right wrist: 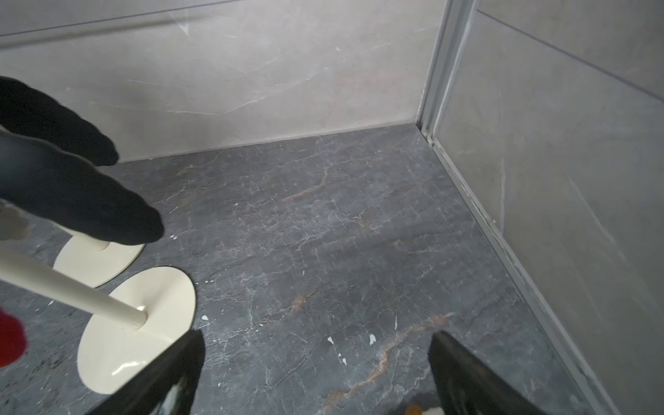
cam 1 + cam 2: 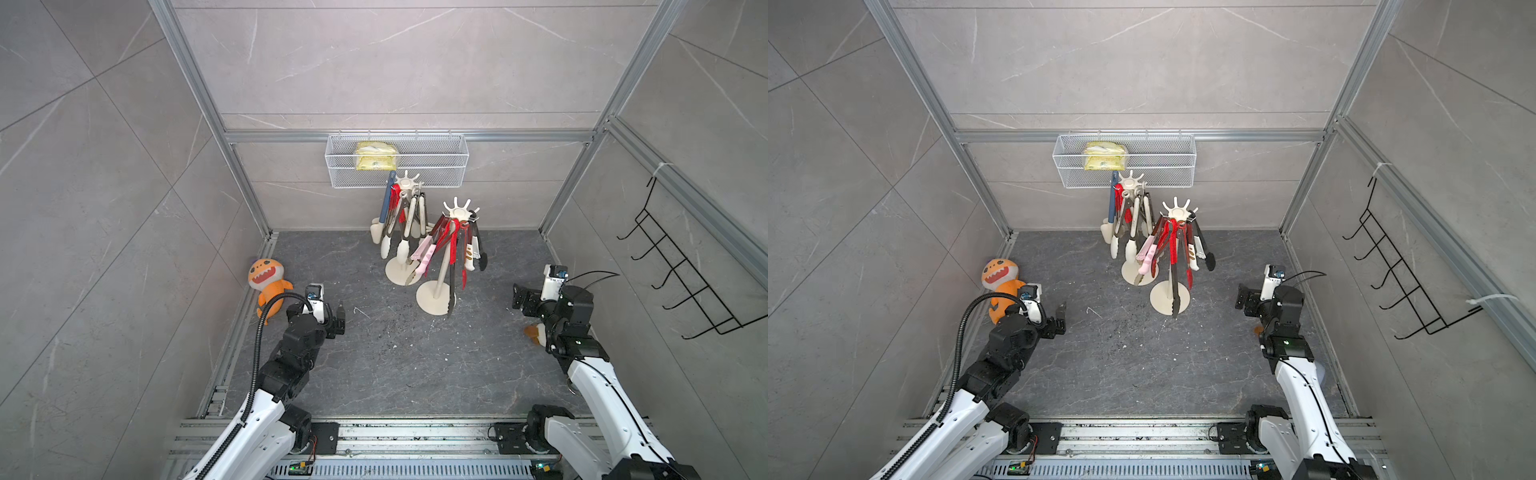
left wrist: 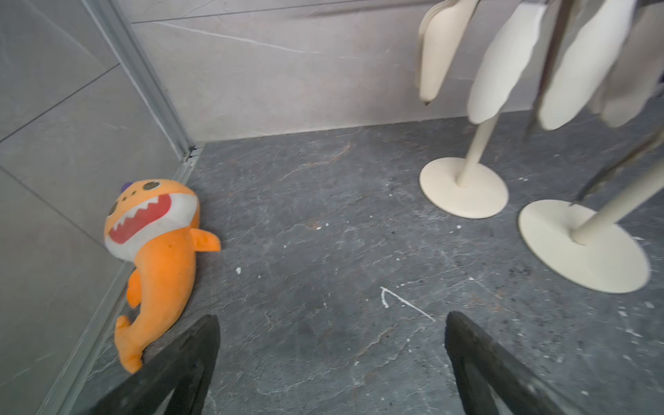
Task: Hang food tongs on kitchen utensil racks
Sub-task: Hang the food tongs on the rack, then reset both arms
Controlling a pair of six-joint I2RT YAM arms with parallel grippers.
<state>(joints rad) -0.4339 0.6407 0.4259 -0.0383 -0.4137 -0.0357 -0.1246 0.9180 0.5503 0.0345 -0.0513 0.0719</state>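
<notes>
Although both arms are stretched over the dark grey marbled table surface (image 2: pixel 395 365), nothing is held by either of them. The left gripper (image 2: pixel 340 318) is shown with its two black jaws spread fully apart, and in the left wrist view only bare surface is seen between them. The right gripper (image 2: pixel 517 297) is opened equally wide and is empty too.

A white wire mesh basket (image 2: pixel 440 166) is hung on the back wall, and a flat yellow packet (image 2: pixel 376 156) is kept inside it. The two kitchen utensil racks, tall cream poles each with a round flat base and a crown of short prongs, are stood upright just below and in front of this basket. The rear rack (image 2: pixel 407 181) is placed directly under the basket, and its crown overlaps the basket's lower edge in both top views. The front rack (image 2: pixel 459 212) is set slightly further from the basket, toward the side of the right arm. The two bases are just beside each other, with a narrow gap. The food tongs (image 2: pixel 454 239) are hung from the prongs of both racks: blue, red and cream ones on the rear rack, pink, red, black and cream ones on the front rack.

Well in front of the basket, at the left wall, an orange plush shark (image 2: pixel 268 282) is laid near the left gripper. A black wire hook rack (image 2: pixel 681 270) is fixed on the right wall, well apart from the basket.
</notes>
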